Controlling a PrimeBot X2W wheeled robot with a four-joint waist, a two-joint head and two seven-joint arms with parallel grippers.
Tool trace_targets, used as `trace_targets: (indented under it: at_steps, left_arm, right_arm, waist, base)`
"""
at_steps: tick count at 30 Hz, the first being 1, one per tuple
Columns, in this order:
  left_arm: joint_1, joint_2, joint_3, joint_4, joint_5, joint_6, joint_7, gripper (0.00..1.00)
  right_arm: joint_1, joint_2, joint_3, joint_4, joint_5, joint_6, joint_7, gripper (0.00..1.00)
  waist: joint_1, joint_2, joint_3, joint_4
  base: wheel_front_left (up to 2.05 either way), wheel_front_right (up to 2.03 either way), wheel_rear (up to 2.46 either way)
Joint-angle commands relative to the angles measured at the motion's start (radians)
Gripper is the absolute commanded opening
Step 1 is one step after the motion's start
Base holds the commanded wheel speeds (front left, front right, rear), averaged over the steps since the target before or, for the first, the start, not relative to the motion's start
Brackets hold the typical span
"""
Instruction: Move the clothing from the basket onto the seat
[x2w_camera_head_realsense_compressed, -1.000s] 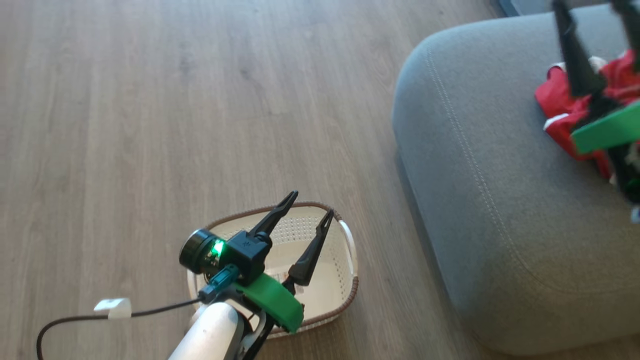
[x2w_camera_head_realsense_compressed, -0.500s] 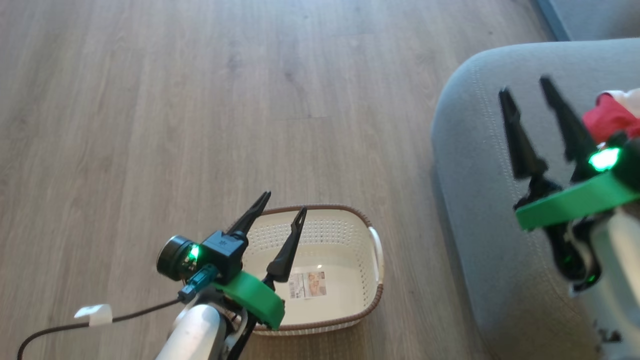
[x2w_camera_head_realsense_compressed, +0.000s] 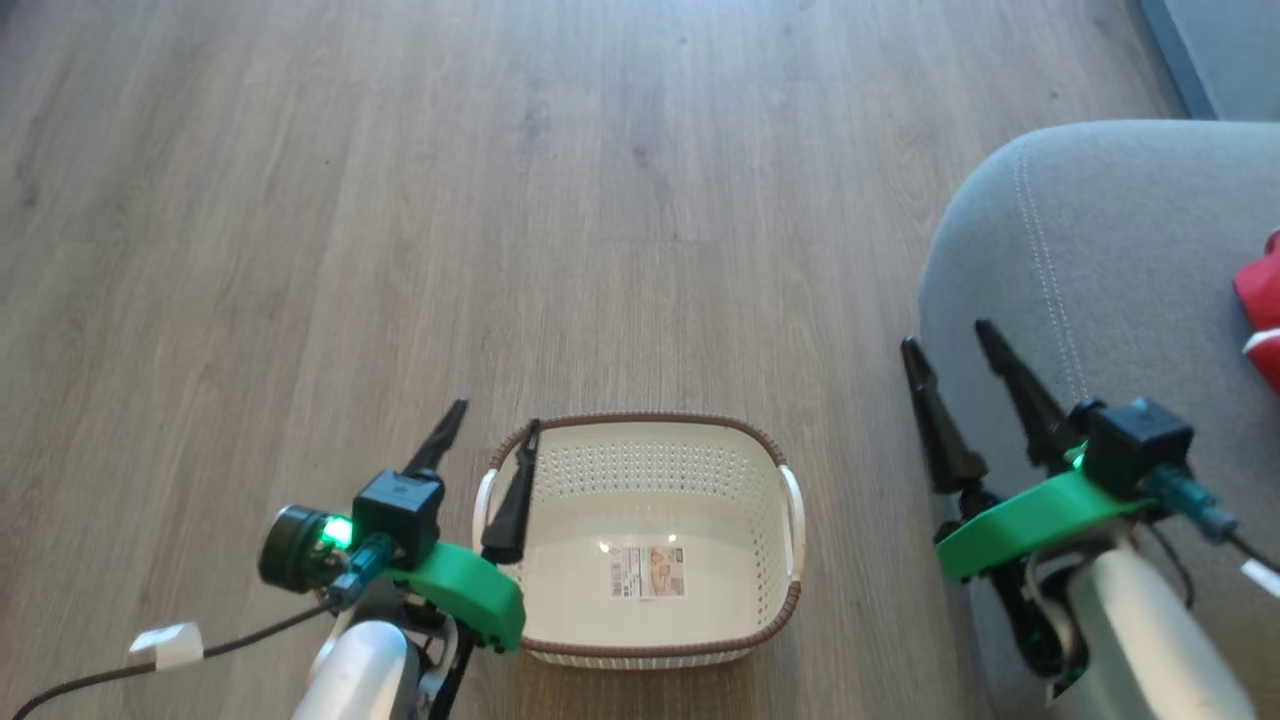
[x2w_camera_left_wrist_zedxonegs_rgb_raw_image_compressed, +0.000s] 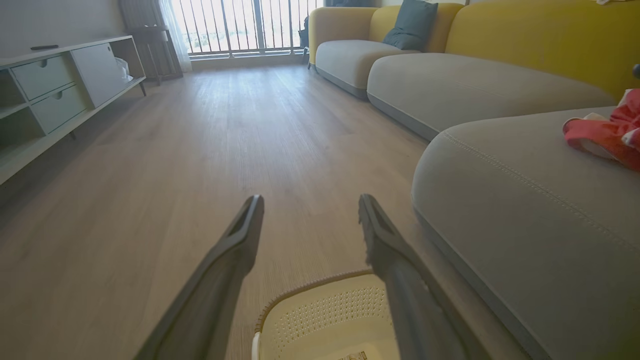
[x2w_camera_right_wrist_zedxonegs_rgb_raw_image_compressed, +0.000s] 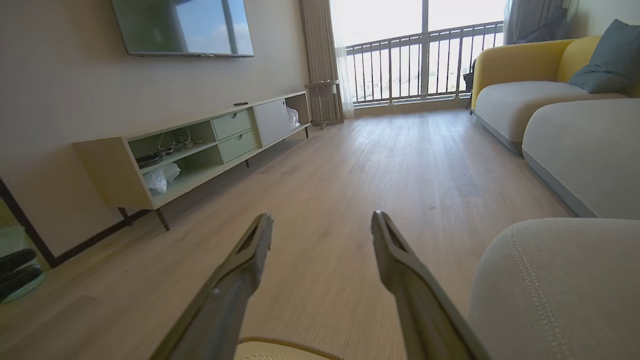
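One wood floor (x2w_camera_head_realsense_compressed: 300, 200); basket (x2w_camera_head_realsense_compressed: 650, 470) beside grey seat (x2w_camera_head_realsense_compressed: 1100, 250); clothing (x2w_camera_head_realsense_compressed: 1265, 300) on seat.

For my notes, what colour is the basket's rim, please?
The basket's rim is brown; clearest in head view.

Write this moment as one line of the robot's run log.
clothing: on seat | basket: only a label inside | left end effector: open, over basket's left side | right end effector: open, empty, beside seat's edge
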Motion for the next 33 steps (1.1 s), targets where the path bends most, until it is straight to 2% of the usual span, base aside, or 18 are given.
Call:
trace_targets:
  at_steps: [1, 7, 14, 20, 26, 33]
  left_arm:
    - [-0.014, 0.0, 0.043, -0.029, 0.01, 0.018, -0.005, 1.0]
    - [0.003, 0.0, 0.067, -0.042, 0.001, 0.073, -0.005, 1.0]
    - [0.037, 0.0, 0.069, -0.085, -0.011, 0.141, -0.005, 1.0]
    - [0.069, 0.0, 0.085, -0.096, -0.021, 0.175, -0.005, 1.0]
    - [0.086, 0.0, 0.099, -0.11, -0.034, 0.179, -0.005, 1.0]
    - [0.096, 0.0, 0.103, -0.135, -0.011, 0.187, -0.005, 1.0]
  right_arm:
    - [-0.01, 0.018, 0.006, -0.028, -0.01, 0.0, -0.006, 1.0]
    - [0.042, 0.07, -0.042, -0.047, -0.042, 0.0, -0.006, 1.0]
    - [0.1, 0.116, -0.101, -0.103, -0.138, 0.0, -0.006, 1.0]
    - [0.153, 0.143, -0.122, -0.125, -0.157, 0.0, -0.006, 1.0]
    - [0.172, 0.149, -0.166, -0.129, -0.143, 0.0, -0.006, 1.0]
    - [0.183, 0.15, -0.159, -0.123, -0.159, 0.0, -0.006, 1.0]
  waist:
    - [0.0001, 0.0, -0.007, 0.011]
    - [0.0001, 0.0, -0.015, 0.05]
    - [0.0001, 0.0, -0.016, 0.087]
    - [0.0001, 0.0, -0.019, 0.106]
    - [0.0001, 0.0, -0.023, 0.11]
    - [0.0001, 0.0, -0.034, 0.099]
  base:
    - [0.0, 0.0, 0.0]
    - [0.0, 0.0, 0.0]
    - [0.0, 0.0, 0.0]
    - [0.0, 0.0, 0.0]
    - [0.0, 0.0, 0.0]
    - [0.0, 0.0, 0.0]
